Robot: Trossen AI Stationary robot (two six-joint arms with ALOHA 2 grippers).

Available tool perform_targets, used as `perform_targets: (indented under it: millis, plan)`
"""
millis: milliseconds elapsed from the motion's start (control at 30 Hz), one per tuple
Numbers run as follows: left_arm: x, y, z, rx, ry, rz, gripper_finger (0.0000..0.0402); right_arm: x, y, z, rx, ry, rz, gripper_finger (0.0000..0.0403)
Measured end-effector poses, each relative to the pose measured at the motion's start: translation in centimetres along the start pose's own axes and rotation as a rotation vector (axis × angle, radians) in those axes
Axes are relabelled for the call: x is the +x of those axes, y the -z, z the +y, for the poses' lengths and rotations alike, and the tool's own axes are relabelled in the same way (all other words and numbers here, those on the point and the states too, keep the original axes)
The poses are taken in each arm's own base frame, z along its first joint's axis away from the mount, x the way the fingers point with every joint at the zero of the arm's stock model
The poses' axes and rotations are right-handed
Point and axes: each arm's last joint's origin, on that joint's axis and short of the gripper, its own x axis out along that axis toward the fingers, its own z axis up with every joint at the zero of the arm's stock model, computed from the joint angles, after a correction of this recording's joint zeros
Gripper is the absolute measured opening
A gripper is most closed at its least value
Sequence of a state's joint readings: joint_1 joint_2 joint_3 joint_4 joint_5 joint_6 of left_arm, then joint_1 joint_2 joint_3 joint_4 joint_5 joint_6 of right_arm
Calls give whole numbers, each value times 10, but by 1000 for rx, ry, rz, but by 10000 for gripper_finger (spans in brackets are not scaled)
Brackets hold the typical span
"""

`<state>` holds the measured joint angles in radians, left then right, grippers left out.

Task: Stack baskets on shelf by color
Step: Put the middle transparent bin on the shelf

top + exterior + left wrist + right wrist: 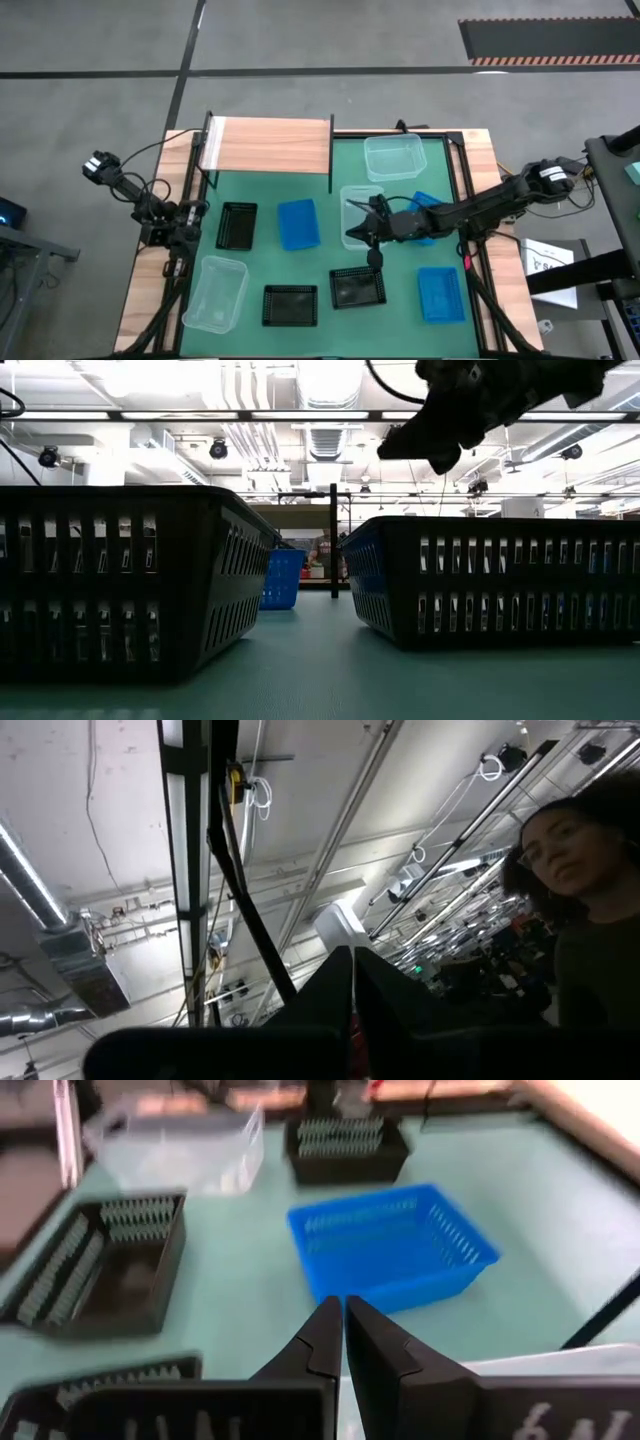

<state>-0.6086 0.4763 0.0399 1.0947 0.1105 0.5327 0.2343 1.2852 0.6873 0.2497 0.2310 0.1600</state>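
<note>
Green surface (pixel 330 170) carrying wooden shelf (pixel 270 145) along far edge, bare. Nine baskets (pixel 298 223) spread in front of shelf. Right end effector (pixel 352 222) above clear basket (pixel 362 203) below shelf's right corner, closed, empty. Left end effector (pixel 196 213) above table's left edge, closed, empty.

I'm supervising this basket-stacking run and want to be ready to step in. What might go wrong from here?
1. The right gripper hovers shut above a clear basket; descending closed, it may push the basket rather than grasp it.
2. Baskets crowd together: a blue basket lies nearby and could get bumped.
3. The shelf is bare, so every stack remains undone.
</note>
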Motion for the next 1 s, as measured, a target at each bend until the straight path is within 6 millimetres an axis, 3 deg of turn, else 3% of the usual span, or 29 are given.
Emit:
perform_targets:
  millis: [267, 533, 733, 1000]
  plan:
    - [-1, -2, 1, 1, -18, -6, 0, 18, -19, 28, -100, -8, 266, 79]
    - [-1, -2, 2, 1, -21, -9, 0, 19, -28, 45, -198, 37, 669, 144]
    - [-1, -3, 2, 4, -24, -14, 0, 24, -24, 46, -207, 79, 760, 157]
    - [-1, -3, 2, 7, -24, -13, 0, 34, -11, 42, -214, 99, 807, 144]
